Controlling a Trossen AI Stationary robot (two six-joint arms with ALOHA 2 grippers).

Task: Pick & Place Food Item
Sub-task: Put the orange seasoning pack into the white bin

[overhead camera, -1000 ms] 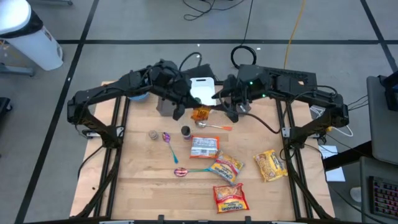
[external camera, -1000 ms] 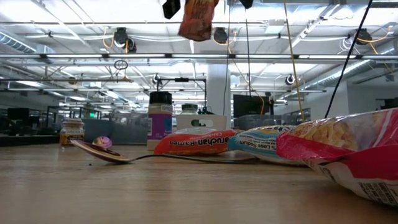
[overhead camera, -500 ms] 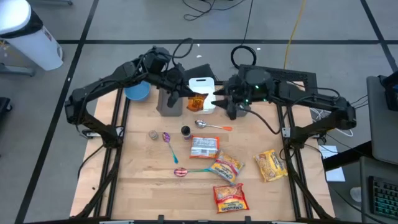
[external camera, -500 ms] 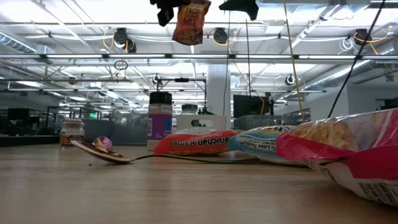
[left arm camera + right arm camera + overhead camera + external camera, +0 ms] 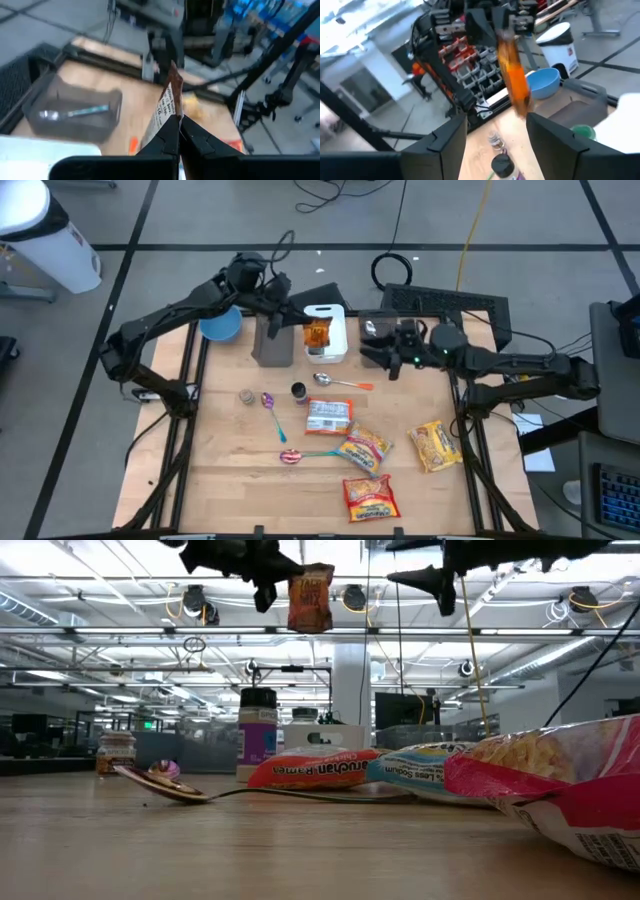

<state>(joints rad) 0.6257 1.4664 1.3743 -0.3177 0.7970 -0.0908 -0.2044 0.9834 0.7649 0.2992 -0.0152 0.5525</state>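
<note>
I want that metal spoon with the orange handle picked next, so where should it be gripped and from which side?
Probably come straight down on the spoon at mid-handle. It lies flat on the table, bowl toward the left arm's side, with bare wood either side of the thin handle, so the jaws can straddle it. The empty right gripper is nearest.

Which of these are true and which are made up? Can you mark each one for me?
1. The left gripper holds an orange snack bag up in the air. True.
2. The right gripper is holding a spoon. False: its fingers are open and hold nothing.
3. The snack bag hangs over the white container. True, going by the high view.
4. The blue bowl sits on the near edge of the table by the ramen packs. False: it is at the far left corner, beside the grey bin.
5. A purple spoon lies on the table. True.
</note>
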